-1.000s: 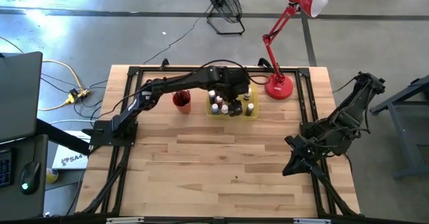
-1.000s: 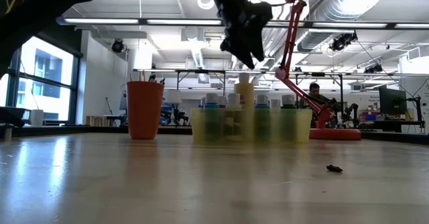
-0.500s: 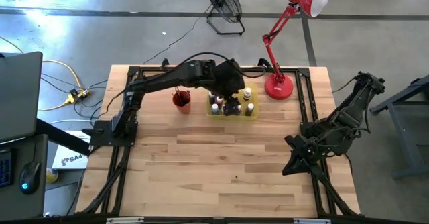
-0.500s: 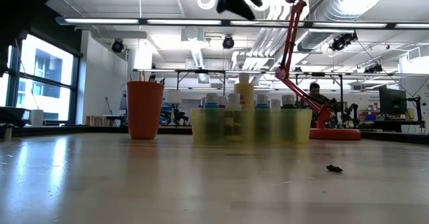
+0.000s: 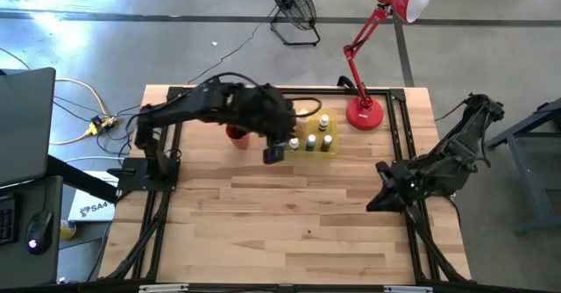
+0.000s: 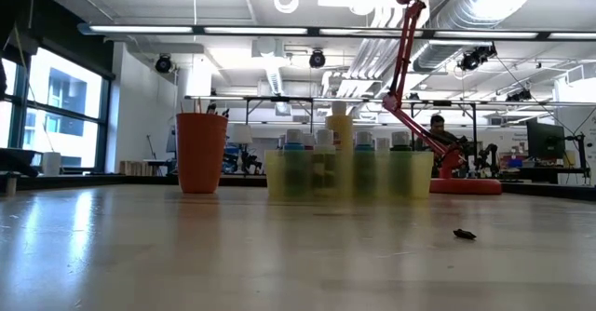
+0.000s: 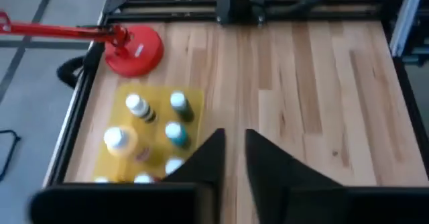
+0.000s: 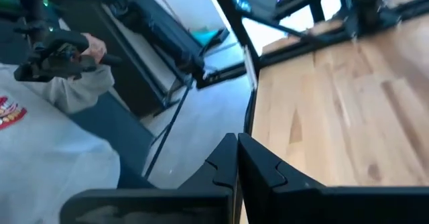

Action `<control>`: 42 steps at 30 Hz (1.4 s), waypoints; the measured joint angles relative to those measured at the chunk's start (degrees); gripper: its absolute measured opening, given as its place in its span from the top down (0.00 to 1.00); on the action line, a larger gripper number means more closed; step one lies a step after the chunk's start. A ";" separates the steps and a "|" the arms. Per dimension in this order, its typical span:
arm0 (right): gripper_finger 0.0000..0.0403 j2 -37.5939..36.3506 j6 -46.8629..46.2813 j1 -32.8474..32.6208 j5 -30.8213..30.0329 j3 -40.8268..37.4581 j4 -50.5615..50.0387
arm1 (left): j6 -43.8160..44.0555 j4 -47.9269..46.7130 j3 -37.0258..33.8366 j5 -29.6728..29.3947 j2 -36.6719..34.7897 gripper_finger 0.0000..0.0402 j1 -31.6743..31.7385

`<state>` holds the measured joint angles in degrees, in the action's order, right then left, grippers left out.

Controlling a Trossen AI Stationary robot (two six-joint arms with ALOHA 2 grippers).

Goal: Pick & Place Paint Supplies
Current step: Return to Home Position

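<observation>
Several small paint bottles with white or pale caps stand upright in a flat yellow tray at the table's far middle. Beside the tray stands a red cup with thin brush handles sticking out of its top. My left gripper hangs high above the table on the near left of the tray, open by a narrow gap with nothing in it. My right gripper is shut and waits at the table's right side. The low view shows neither gripper.
A red desk lamp stands on its base right of the tray. A small dark scrap lies on the bare wood nearer the front. Black frame rails run along the table's sides. A person's grey sleeve shows beyond the table's edge.
My left gripper has risen from just over the bottles in the tray and drawn back toward the table's near left, leaving the low view through its top. The bottles and the tray stand as before.
</observation>
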<state>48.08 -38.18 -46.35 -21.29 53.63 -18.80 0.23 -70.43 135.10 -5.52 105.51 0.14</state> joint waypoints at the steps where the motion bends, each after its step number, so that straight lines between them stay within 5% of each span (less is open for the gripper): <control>1: 0.99 -0.41 0.73 -0.02 -0.80 0.00 0.27 | 0.02 -1.19 -0.12 -0.88 -1.17 0.90 -0.63; 4: 0.99 -2.03 2.78 -0.04 -3.18 0.00 0.30 | 0.02 -1.43 -0.07 -3.70 -3.52 0.98 -3.18; 17: 0.99 -7.58 17.06 1.61 -3.09 0.04 3.68 | -0.46 -4.11 -0.14 -14.30 -12.79 1.00 -15.99; 31: 0.99 -1.23 17.66 23.92 23.24 0.02 9.08 | 7.09 -10.90 -1.40 -35.80 -18.20 1.00 -32.64; 37: 0.99 -0.21 18.19 33.36 29.66 0.00 10.87 | 10.78 -9.44 -9.80 -38.88 -23.34 1.00 -36.98; 42: 0.99 -0.23 18.91 38.11 32.54 0.00 11.31 | 10.40 1.96 -26.54 -38.92 -31.83 1.00 -37.33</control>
<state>47.86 -19.27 -8.24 11.24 53.63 -7.49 10.62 -68.48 108.55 -44.43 73.69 -37.19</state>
